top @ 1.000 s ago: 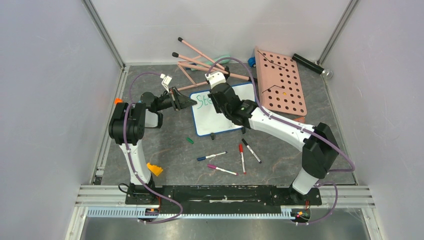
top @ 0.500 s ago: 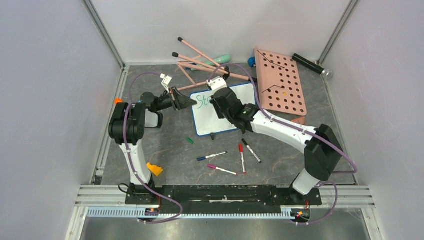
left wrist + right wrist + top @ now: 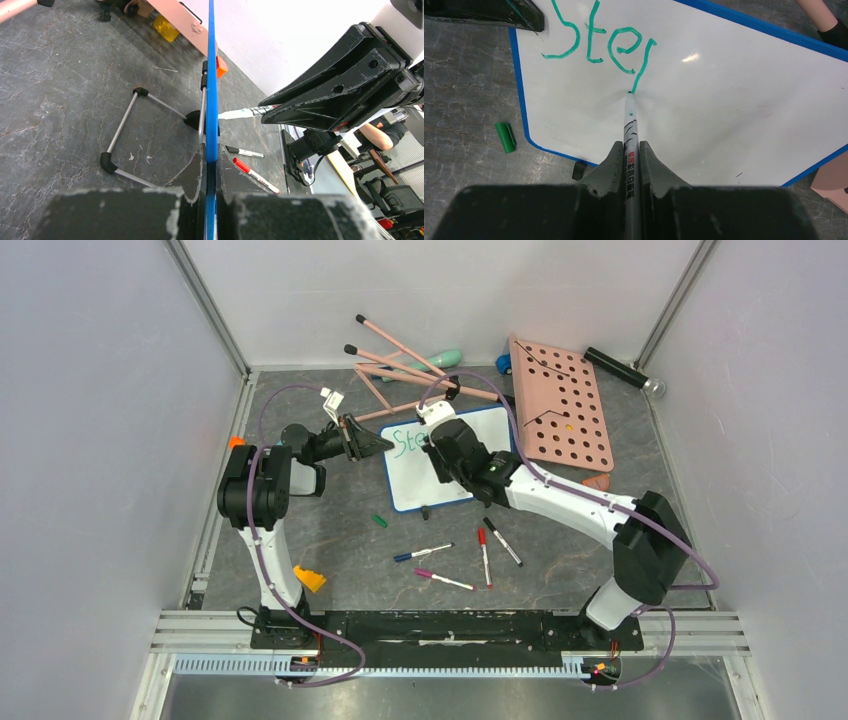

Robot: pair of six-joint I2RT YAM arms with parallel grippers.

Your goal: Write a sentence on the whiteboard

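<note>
The whiteboard point(image 3: 412, 490), white with a blue frame, lies tilted on the dark table. My left gripper point(image 3: 386, 443) is shut on its left blue edge point(image 3: 211, 75); in the left wrist view point(image 3: 211, 161) both fingers pinch that frame. My right gripper point(image 3: 629, 150) is shut on a grey-barrelled green marker point(image 3: 630, 120). The marker's tip touches the board at the lower end of a slanted stroke. The sentence point(image 3: 594, 40) reads "Ste" plus that stroke, in green point(image 3: 405, 442). In the top view the right gripper point(image 3: 443, 443) covers the board's upper middle.
A green cap point(image 3: 379, 521) lies just off the board's near left corner. Blue point(image 3: 423, 553), pink point(image 3: 443, 580), red point(image 3: 484, 555) and black point(image 3: 502, 540) markers lie nearer the arms. A pink board with holes point(image 3: 560, 405), pink sticks point(image 3: 400, 365) and an orange block point(image 3: 308, 578) surround the board.
My right arm has shifted a little nearer with the marker, uncovering more of the green lettering. The left arm and the whiteboard have stayed put.
</note>
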